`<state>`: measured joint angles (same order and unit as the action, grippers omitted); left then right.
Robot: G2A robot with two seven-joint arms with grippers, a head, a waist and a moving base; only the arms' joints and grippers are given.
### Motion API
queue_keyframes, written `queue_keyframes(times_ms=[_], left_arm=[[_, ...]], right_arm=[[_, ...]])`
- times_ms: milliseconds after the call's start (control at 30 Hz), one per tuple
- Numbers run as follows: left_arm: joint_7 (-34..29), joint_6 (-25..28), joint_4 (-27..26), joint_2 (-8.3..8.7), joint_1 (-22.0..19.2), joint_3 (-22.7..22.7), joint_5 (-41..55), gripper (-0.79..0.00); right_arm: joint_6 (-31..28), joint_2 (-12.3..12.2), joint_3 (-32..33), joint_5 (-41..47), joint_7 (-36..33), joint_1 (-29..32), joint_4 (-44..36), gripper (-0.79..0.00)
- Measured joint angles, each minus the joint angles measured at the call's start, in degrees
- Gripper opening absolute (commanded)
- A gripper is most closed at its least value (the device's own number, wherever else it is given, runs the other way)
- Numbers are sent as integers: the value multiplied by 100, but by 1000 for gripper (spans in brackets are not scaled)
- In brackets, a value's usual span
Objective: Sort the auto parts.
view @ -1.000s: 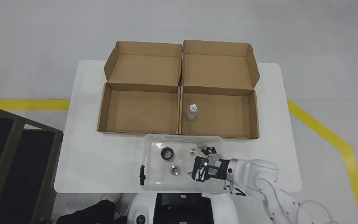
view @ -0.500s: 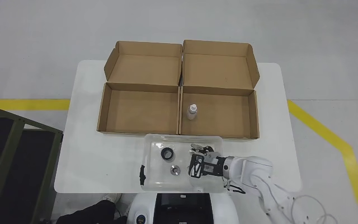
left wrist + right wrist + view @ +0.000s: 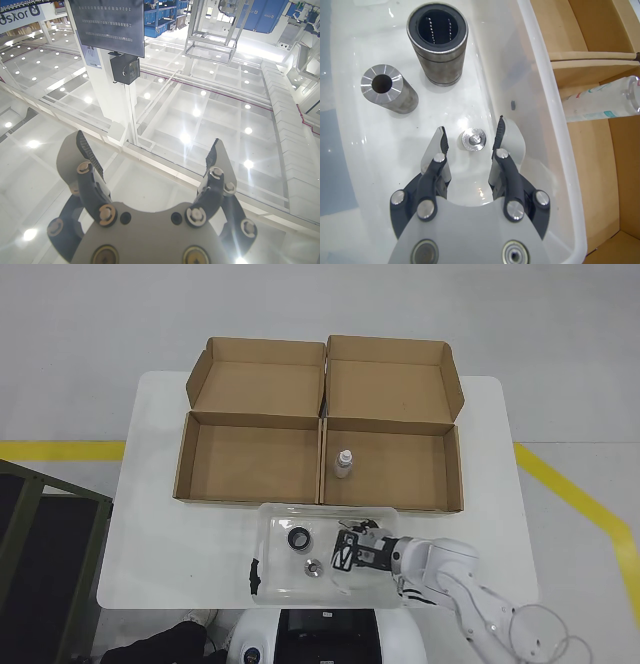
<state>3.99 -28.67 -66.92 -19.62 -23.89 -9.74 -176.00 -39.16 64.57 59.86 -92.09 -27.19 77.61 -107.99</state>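
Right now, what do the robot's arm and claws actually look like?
The right arm is smooth, glossy white with rounded joints. The right claw and left claw match: a grey metal base plate, black linkages with silver screws, and two pale fingers lined with black ridged pads.

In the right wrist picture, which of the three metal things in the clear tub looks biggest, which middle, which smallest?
1. The tube with the black rim, biggest.
2. The shiny tube with the hole, middle.
3. The little round disc, smallest. It looks closest to the camera and is still tiny, so this order seems safe.
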Motion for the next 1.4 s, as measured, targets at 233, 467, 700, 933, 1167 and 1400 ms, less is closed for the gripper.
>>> queue_keyframes(times_ms=[233,467,700,933,1167,1400], left_arm=[[0,0,0,0,0,0,0,0],[0,0,0,0,0,0,0,0],[0,0,0,0,0,0,0,0],[0,0,0,0,0,0,0,0],[0,0,0,0,0,0,0,0],[0,0,0,0,0,0,0,0]], right_arm=[[92,12,-69,-56,-62,-77,89,-606],[48,-5,-33,10,-26,-28,-48,-785],[-38,-48,139,160,100,105,-531,-785],[-98,-100,333,211,365,274,-1110,-785],[41,-121,604,709,1135,424,-1473,-785],[231,-112,1020,1999,2341,519,-1434,-785]])
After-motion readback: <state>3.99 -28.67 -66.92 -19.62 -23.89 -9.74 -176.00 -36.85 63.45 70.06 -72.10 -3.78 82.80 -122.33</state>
